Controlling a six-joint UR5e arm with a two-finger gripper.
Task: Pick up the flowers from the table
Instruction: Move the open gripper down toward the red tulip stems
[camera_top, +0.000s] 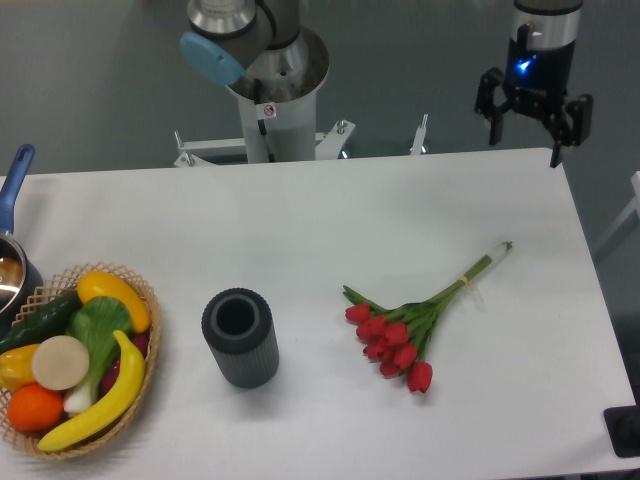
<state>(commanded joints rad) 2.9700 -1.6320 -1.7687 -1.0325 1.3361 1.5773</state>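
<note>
Now, flowers (410, 330) lying flat on the table (330, 215), buds toward the near edge, gripper (532, 125) well apart above the far corner, fingers spread wide, empty

My gripper (533, 118) has matt black fingers below a black body with a lit blue indicator, and my arm's base column (272, 105) is smooth pale grey metal with a light blue plastic cap. The table (300, 230) is a smooth, matt white surface. The vase (240, 337) is dark grey, ribbed and matt; the basket (150, 345) is woven tan wicker, holding glossy plastic-looking fruit; the flowers (395, 340) have smooth red buds.
</note>
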